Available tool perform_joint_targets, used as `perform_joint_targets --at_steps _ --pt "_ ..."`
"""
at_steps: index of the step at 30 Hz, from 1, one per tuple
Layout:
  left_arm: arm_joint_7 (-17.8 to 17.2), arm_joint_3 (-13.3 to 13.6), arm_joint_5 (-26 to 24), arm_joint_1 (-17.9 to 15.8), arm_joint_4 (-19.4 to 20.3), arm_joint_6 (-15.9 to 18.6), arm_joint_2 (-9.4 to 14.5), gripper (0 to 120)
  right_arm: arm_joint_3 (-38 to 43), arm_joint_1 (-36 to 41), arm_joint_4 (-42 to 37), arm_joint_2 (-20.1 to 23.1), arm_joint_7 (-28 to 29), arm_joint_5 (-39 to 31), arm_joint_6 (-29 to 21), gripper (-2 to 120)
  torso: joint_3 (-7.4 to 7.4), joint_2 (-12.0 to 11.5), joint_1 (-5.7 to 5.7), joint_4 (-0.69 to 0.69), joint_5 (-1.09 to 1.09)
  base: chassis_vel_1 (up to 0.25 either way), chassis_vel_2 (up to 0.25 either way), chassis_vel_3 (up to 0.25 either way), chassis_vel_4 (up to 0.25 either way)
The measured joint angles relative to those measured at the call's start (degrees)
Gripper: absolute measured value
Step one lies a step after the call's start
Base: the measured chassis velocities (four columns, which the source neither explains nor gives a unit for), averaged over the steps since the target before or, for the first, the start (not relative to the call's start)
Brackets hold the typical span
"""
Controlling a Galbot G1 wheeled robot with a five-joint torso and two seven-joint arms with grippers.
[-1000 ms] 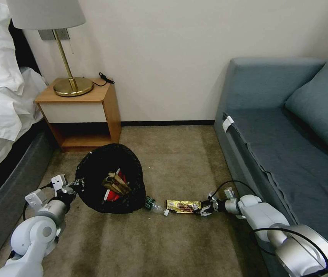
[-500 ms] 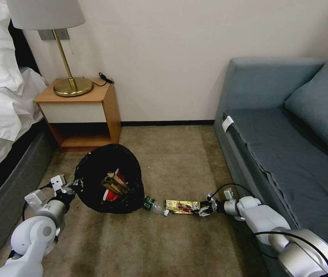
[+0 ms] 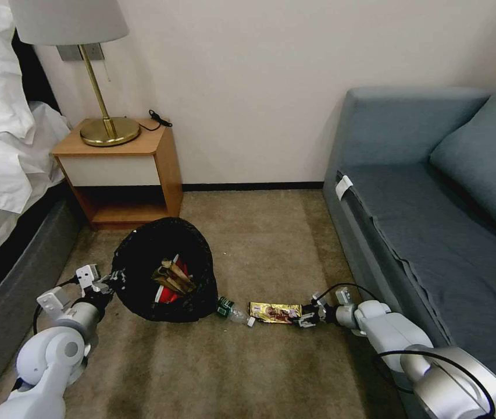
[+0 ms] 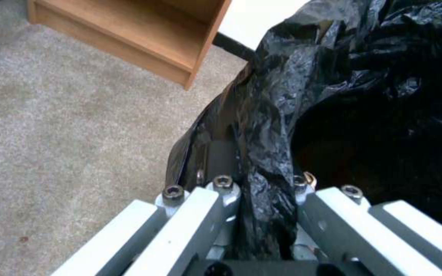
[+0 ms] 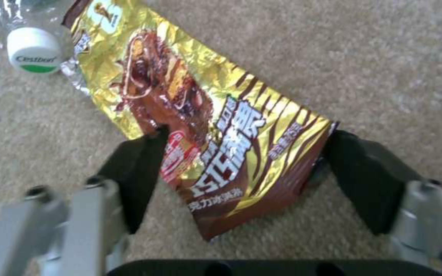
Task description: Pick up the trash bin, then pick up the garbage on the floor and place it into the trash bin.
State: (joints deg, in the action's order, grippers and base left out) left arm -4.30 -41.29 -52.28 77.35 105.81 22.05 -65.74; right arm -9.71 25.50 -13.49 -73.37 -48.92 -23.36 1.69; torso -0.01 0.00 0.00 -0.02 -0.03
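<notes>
Gold foil is what matters here: the wrapper (image 5: pixel 200 126) lies flat on the carpet (image 3: pixel 271 244) with its long axis running straight out from the right gripper (image 5: pixel 241 176) toward the bin (image 3: pixel 166 270), so the near end of the wrapper already sits between the two black pads (image 5: pixel 134 172), which stand apart on either side of its width and do not yet pinch it. In the head view the right gripper (image 3: pixel 307 318) is low on the floor at the wrapper's (image 3: pixel 275 312) right end, and the bottle (image 3: pixel 231 310) lies just past the far end, its white cap (image 5: pixel 33 50) touching or nearly touching the foil. The jaws span the short way across the wrapper, so I judge that closing them would catch the foil by its edges. Left of the bottle, the bin is tipped with its mouth facing up and toward the camera, with brown paper (image 3: pixel 172 276) and a red packet (image 3: pixel 169 295) inside. The left gripper (image 4: pixel 254 199) is clamped on the bin's bagged rim (image 4: pixel 262 153), so the right arm is plainly the nearer one to the wrapper.
</notes>
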Motion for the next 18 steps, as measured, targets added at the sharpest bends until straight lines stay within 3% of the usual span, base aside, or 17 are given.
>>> perform_joint_targets --at_steps 3,6,9,15,17,18 --pt "0.13 0.0 0.02 0.01 -0.15 -0.06 0.0 3 0.03 -0.03 0.25 -0.25 0.2 -0.01 0.1 59 0.0 0.0 0.0 0.02 0.04 0.0 0.0 0.0 0.0" --pt "0.18 0.0 0.03 0.0 -0.27 -0.1 0.01 3 0.13 -0.03 0.44 -0.31 0.21 0.13 0.25 54 0.0 0.0 0.0 0.02 0.03 0.0 0.0 0.0 0.0" --pt "0.25 -0.03 0.07 -0.02 -0.46 -0.16 0.08 3 0.48 0.2 0.55 -0.26 -0.01 0.55 0.5 36 0.0 0.0 0.0 0.03 0.04 0.0 0.0 0.0 0.0" --pt "0.29 -0.03 0.07 0.01 -0.49 -0.17 0.12 3 0.66 0.24 0.79 -0.21 -0.19 1.13 0.57 22 0.0 0.0 0.0 0.02 0.04 0.0 0.0 0.0 0.0" --pt "0.3 -0.05 0.06 0.09 -0.52 -0.19 0.14 3 0.7 0.21 0.99 -0.36 -0.25 1.61 0.62 8 0.0 0.0 0.0 0.02 0.04 0.0 0.0 0.0 0.0" --pt "0.3 -0.05 0.06 0.09 -0.52 -0.19 0.14 3 0.7 0.21 0.99 -0.36 -0.25 1.61 0.62 8 0.0 0.0 0.0 0.02 0.04 0.0 0.0 0.0 0.0"
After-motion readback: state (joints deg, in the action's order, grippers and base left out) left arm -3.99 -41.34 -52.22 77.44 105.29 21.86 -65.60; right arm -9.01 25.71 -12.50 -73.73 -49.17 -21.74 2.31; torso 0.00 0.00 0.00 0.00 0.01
